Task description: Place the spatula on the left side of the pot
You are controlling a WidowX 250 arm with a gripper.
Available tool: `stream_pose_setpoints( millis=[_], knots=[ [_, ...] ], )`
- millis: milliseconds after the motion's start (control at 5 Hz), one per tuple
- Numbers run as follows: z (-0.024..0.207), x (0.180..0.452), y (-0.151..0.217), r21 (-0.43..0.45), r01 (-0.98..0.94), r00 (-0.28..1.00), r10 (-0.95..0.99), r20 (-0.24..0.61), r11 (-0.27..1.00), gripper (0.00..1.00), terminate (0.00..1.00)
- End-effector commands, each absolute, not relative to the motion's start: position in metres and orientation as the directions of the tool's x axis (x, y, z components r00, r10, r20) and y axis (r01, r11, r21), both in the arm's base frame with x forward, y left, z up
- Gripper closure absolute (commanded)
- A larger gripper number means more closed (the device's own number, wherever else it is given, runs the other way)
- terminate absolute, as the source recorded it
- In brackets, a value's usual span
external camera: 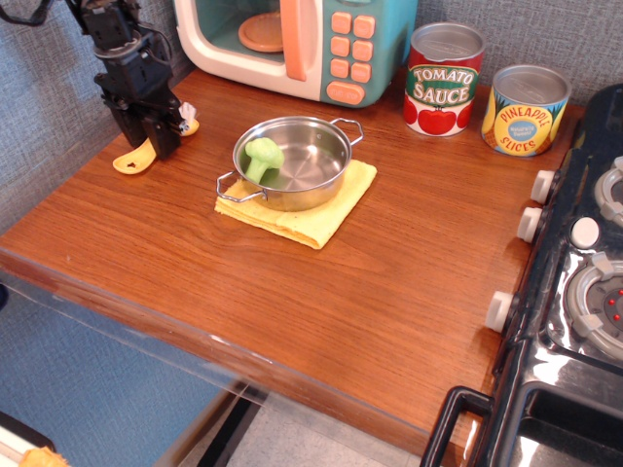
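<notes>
Nearest to us, along the bottom of the frame, we see the front edge of the brown wooden table (321,292), and at the lower right a black toy stove (574,321) with white knobs butts against the table's right side.

Moving up toward the middle, a yellow cloth (316,216) lies flat on the table, and on it sits the pot (297,161), a shiny shallow steel one with a wire loop handle at its near left and another at its far right. Inside the pot, toward its left wall, we see a green broccoli toy (263,158).

Left of the pot, in the upper left of the frame, the spatula (131,161) lies on the table, apart from both pot and cloth; its yellow handle end with a small hole points toward the left edge. The black claw (162,133) stands right over the spatula's middle, tips down at it. From this angle we cannot tell whether the claw is pinching the spatula or spread just around it. A bit of white and yellow shows just right of the claw, probably the head of the spatula.

Farthest back, along the top, stand a teal toy microwave (302,39), a tomato sauce can (444,80) and a pineapple slices can (527,109).
</notes>
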State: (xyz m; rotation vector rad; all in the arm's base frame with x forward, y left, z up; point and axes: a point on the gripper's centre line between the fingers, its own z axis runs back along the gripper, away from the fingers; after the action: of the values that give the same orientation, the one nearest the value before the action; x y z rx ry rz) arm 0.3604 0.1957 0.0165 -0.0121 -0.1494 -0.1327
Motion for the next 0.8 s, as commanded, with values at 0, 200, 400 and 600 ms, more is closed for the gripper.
stream_pose_setpoints(
  millis=[0, 200, 400, 600],
  knots=[
    [0.097, 0.351, 0.174, 0.071, 0.11, 0.96, -0.124, 0.253, 0.991, 0.0, 0.0],
    [0.119, 0.344, 0.154, 0.071, 0.127, 0.963, -0.14, 0.231, 0.989, 0.0, 0.0],
    [0.125, 0.341, 0.123, 0.041, 0.107, 0.976, -0.113, 0.185, 0.993, 0.0, 0.0],
    [0.124, 0.333, 0.088, 0.034, 0.135, 0.983, -0.139, 0.124, 0.99, 0.0, 0.0]
  ],
)
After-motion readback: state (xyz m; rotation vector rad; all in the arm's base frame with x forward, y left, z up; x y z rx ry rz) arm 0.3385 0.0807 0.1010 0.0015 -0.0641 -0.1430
